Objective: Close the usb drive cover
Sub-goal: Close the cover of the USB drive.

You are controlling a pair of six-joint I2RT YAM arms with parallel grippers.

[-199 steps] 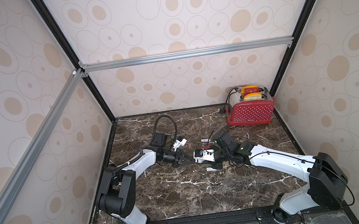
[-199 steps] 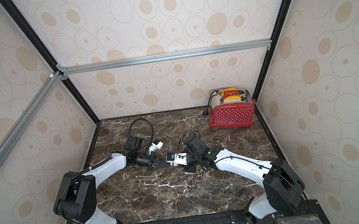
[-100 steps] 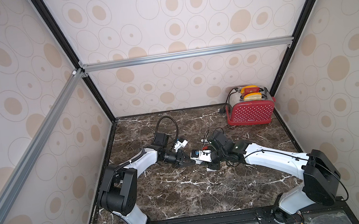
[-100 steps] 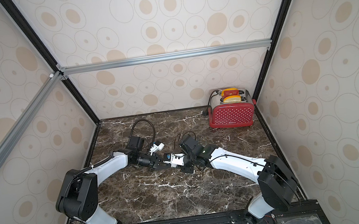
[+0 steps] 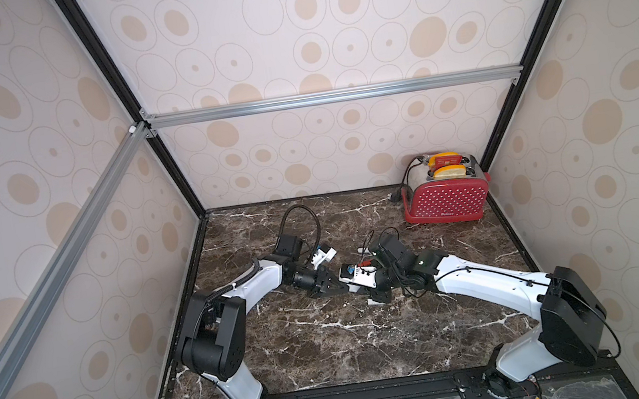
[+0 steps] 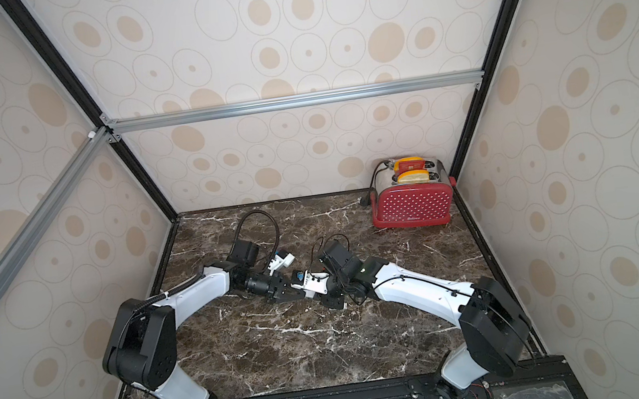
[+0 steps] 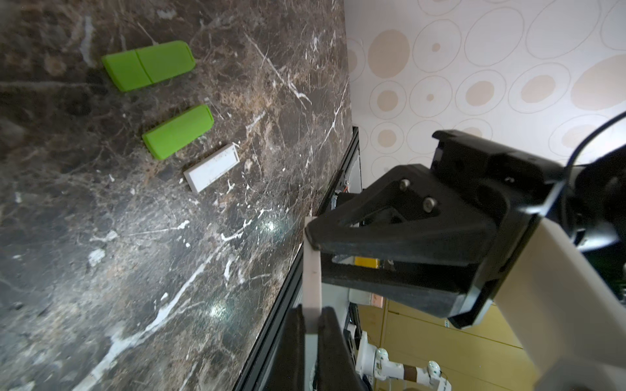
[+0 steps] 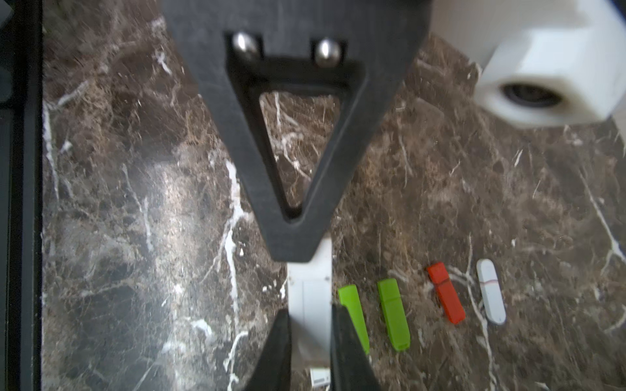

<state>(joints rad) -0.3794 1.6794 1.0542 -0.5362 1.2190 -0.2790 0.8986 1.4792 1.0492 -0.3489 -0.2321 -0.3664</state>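
USB drive [image 7: 311,270] in left tool [image 7: 312,313]

From here I see four loose drives in a row on the marble table [image 8: 135,203], just beside the right end effector [image 8: 311,342]: a green drive [image 8: 352,304] nearest, a second green drive [image 8: 394,315], a red drive [image 8: 445,292], then a white drive [image 8: 491,291]. A flat white piece [image 7: 211,167] lies near the greens. A red toaster [image 5: 446,202] holding two yellow-topped objects [image 5: 446,159] stands well apart, in the far corner.
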